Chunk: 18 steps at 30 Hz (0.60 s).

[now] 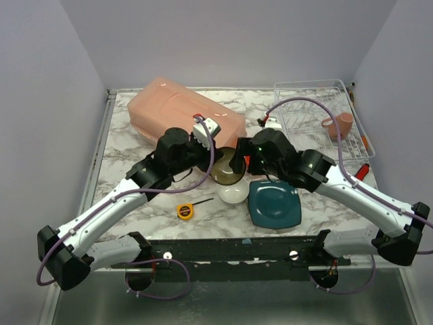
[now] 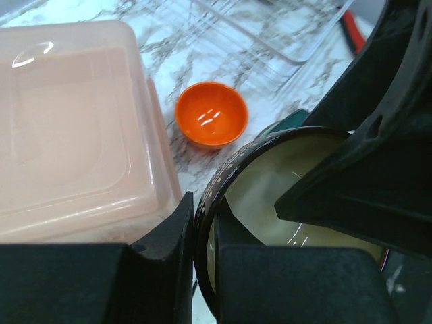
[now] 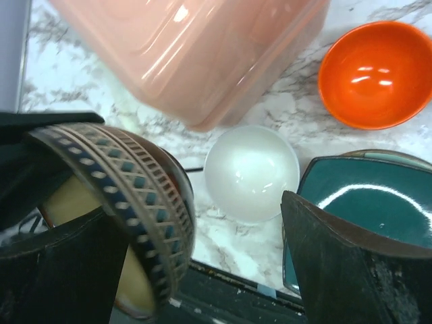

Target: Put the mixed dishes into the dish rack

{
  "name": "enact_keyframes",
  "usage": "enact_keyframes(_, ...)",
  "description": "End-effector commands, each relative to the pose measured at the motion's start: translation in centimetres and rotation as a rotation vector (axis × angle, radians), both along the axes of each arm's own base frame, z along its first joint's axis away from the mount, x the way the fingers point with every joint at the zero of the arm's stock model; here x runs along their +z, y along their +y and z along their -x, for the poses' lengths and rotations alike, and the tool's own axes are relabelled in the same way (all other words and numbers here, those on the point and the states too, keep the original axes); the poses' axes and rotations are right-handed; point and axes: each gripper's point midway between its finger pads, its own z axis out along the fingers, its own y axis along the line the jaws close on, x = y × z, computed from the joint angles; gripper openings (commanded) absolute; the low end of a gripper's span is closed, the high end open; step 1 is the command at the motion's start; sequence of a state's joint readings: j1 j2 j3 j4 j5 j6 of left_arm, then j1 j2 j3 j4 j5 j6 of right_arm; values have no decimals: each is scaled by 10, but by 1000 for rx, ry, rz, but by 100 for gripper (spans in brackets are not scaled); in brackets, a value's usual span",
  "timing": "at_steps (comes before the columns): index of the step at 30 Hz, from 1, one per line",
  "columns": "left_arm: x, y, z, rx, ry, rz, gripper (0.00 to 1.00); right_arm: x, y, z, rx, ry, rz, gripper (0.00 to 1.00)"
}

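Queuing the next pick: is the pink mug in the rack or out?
In: the top view shows the pink mug lying inside the dish rack, toward its right end.

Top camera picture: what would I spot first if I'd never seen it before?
Probably the big pink tub at the back left of the table, the largest thing there. Next, right in the middle, the left tool pinches the rim of a dark bowl. The shiny teal plate lies near the front edge, right of the middle.
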<state>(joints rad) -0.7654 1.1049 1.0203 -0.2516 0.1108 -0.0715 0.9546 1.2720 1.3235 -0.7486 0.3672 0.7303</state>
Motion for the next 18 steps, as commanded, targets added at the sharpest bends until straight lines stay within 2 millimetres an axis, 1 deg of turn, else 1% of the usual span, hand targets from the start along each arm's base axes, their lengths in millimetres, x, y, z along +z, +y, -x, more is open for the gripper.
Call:
enact_keyframes(1, 58, -16, 32, -202, -18, 253, 0, 16, 12, 31, 173, -1, -133, 92)
enact_keyframes(3, 67, -18, 42, -276, -10, 307, 0, 28, 20, 46, 263, -24, -232, 93)
enact_keyframes(5, 77, -17, 52, -343, -9, 358, 0, 40, 21, 59, 325, -40, -297, 100)
enact_keyframes(7, 86, -16, 60, -394, -32, 400, 0, 52, 16, 66, 343, -71, -336, 100)
enact_keyframes(8, 88, -15, 63, -412, -35, 412, 0, 60, 18, 75, 390, -82, -375, 100)
enact_keyframes(11, 92, -16, 72, -461, -43, 439, 0, 75, 24, 97, 516, -116, -481, 100)
enact_keyframes(13, 93, -17, 74, -480, -44, 446, 0, 81, 26, 108, 573, -129, -531, 100)
enact_keyframes(14, 92, -18, 75, -487, -43, 448, 0, 80, 26, 110, 583, -126, -538, 100)
enact_keyframes(18, 93, -19, 79, -513, -45, 463, 0, 77, 28, 112, 595, -111, -543, 100)
